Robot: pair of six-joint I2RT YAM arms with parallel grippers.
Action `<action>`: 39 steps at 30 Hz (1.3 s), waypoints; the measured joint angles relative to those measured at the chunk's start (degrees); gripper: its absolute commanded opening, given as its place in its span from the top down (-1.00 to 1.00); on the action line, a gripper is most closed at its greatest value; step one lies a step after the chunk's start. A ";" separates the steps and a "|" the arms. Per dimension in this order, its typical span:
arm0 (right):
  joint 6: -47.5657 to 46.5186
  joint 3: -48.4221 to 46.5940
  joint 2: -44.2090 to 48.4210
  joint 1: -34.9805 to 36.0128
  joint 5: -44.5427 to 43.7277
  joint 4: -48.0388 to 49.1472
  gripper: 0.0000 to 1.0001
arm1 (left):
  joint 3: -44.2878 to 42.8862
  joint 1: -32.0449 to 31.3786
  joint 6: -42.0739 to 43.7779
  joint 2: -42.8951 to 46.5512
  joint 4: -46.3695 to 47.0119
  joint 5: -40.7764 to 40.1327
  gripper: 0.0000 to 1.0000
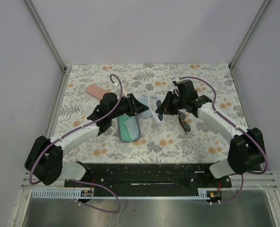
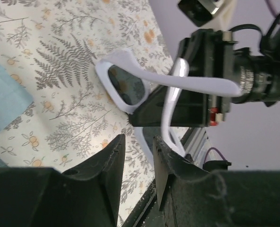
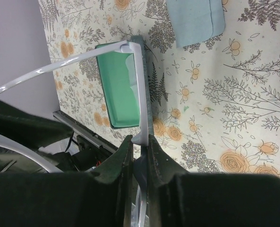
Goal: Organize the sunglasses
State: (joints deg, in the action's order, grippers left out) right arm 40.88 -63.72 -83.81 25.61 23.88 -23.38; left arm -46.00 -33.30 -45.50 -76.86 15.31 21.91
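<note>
The pale-framed sunglasses (image 1: 154, 111) hang unfolded in the air between my two grippers. My right gripper (image 1: 162, 109) is shut on their frame; in the right wrist view the white frame (image 3: 139, 85) is pinched between the fingers (image 3: 140, 139). My left gripper (image 1: 141, 108) is open, and in the left wrist view one white temple (image 2: 167, 118) runs past its fingertips (image 2: 137, 139) while the lens front (image 2: 126, 85) lies ahead. The dark sunglasses (image 1: 183, 121) lie on the table under my right arm.
An open case with green lining (image 1: 129, 127) lies below the left gripper and shows in the right wrist view (image 3: 118, 90). A pink case (image 1: 96, 91) lies at the back left. A light blue cloth (image 3: 194, 19) lies on the floral table (image 1: 201, 75).
</note>
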 measured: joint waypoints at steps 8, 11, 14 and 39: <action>1.33 0.00 -0.83 0.00 -0.15 0.48 1.00 | 2.29 -1.88 -4.22 -1.05 7.91 0.68 0.43; 1.60 0.00 -0.83 0.00 -0.17 0.94 1.00 | 2.05 -2.23 -5.01 -2.93 8.57 0.87 0.48; 1.68 0.00 -0.83 0.00 -0.20 1.07 1.00 | 1.62 -2.40 -5.60 -4.22 8.92 1.16 0.48; 1.68 0.00 -1.03 0.00 -0.17 1.03 0.97 | 5.31 -3.15 -4.44 3.50 8.20 -1.44 0.41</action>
State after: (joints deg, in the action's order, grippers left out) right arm 42.57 -63.72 -84.84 25.61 23.70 -22.35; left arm -40.69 -36.45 -49.93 -73.36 23.51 20.47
